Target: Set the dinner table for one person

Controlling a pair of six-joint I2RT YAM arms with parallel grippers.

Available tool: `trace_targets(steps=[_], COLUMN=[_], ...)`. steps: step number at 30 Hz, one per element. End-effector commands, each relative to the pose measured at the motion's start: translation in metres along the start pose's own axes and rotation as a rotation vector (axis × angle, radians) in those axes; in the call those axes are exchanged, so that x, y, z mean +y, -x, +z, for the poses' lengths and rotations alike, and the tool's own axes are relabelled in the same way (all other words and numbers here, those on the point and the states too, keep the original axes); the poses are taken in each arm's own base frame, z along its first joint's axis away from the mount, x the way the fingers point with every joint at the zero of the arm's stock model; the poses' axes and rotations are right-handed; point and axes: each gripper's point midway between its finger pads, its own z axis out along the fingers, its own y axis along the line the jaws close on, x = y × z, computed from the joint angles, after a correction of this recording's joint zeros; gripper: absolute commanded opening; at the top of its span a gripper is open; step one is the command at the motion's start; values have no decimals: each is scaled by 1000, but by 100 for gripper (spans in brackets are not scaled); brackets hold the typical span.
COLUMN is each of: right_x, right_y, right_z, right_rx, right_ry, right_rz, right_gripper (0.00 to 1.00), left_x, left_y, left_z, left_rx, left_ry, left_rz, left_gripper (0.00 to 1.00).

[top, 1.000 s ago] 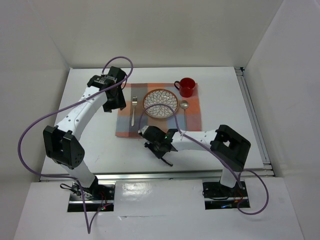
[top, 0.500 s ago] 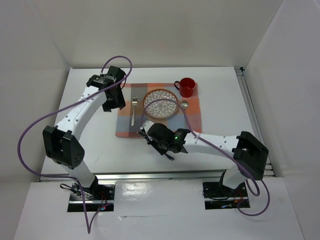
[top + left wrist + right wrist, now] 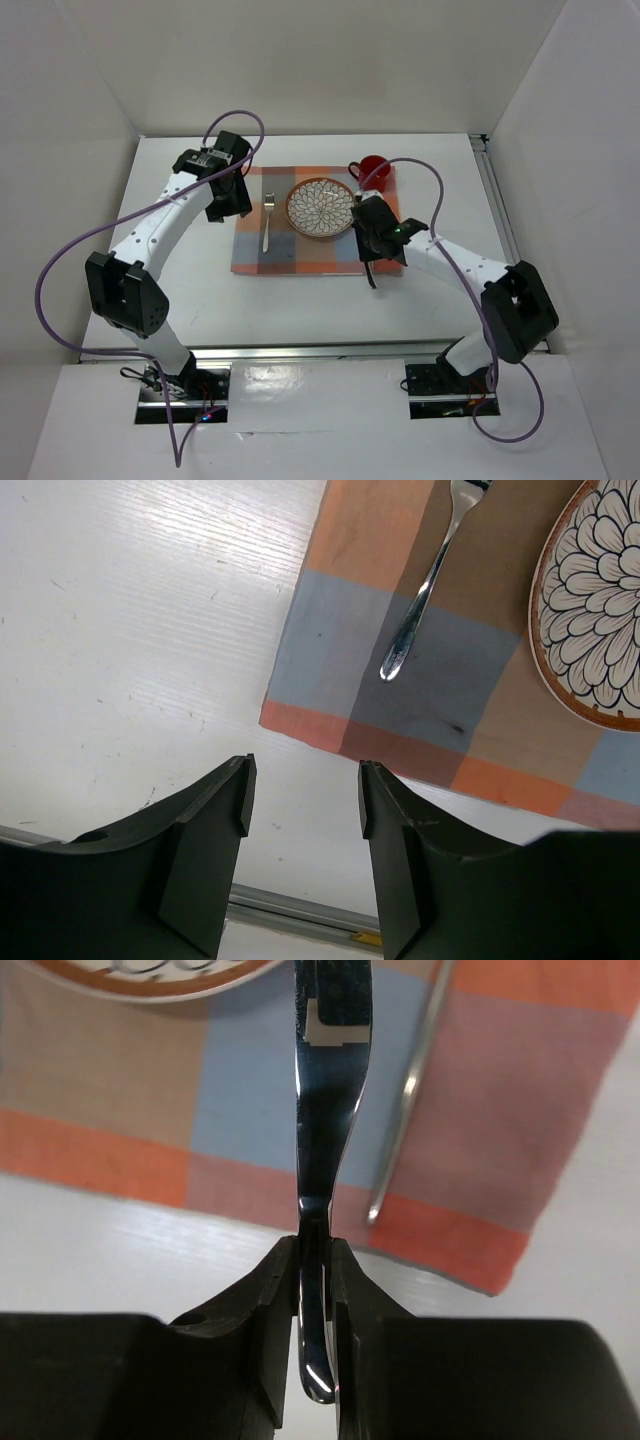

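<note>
Laying the knife, by the look of things: right fingers (image 3: pixel 285 1280) clamped tight on one end of a shiny steel table knife (image 3: pixel 325 1110), seen flat-side on and poised over the right side of an orange-and-blue checked cloth mat (image 3: pixel 250 1090). Spread beneath it all, the large plain white rectangular tabletop (image 3: pixel 330 310), with the mat lying toward its far middle. Set out on the mat: a round white plate with a brown rim and dark petal pattern (image 3: pixel 320 207) at the centre, a silver fork (image 3: pixel 267 222) to its left, a slim silver handle, likely a spoon (image 3: pixel 410 1100), just right of the knife's line, and a red mug (image 3: pixel 375 172) at the far right corner. Left fingers (image 3: pixel 215 820) standing apart, holding nothing, hovering above bare tabletop off the mat's left side, well clear of the fork. Most of the setting judged done; knife alone not yet down. Next, probably: lower the blade into the strip of cloth between plate and spoon, keep it parallel to the spoon, avoid nudging either, then part the fingers and lift straight away. Cannot tell whether the knife's far end touches the cloth.
</note>
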Motion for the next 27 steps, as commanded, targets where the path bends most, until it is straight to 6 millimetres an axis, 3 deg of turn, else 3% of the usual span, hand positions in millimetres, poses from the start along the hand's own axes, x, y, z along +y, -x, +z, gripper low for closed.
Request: trace_targets(steps=[1, 6, 10, 14, 16, 17, 23, 27], right_x=[-23, -62, -76, -82, -83, -88, -100, -101], right_y=[25, 41, 53, 47, 57, 50, 52, 50], right_z=[5, 34, 49, 69, 75, 83, 93, 93], right_rx=[-33, -39, -60, -25, -41, -17, -8, 1], right_ry=[-54, -146, -190, -213, -216, -228, -257, -260], right_rz=[97, 114, 124, 105, 125, 140, 181, 180], right_gripper=[0, 0, 0, 0, 0, 0, 0, 14], left_x=[-2, 1, 5, 7, 5, 6, 5, 3], left_y=[11, 13, 15, 15, 13, 13, 15, 17], left_z=[-15, -14, -11, -5, -2, -2, -4, -3], left_rx=[-48, -48, -54, -46, -34, -34, -41, -41], left_ry=[-38, -34, -21, -11, -13, -13, -18, -18], left_rz=[-43, -51, -50, -55, -52, -43, -45, -45], left_gripper=[62, 62, 62, 62, 62, 62, 62, 62])
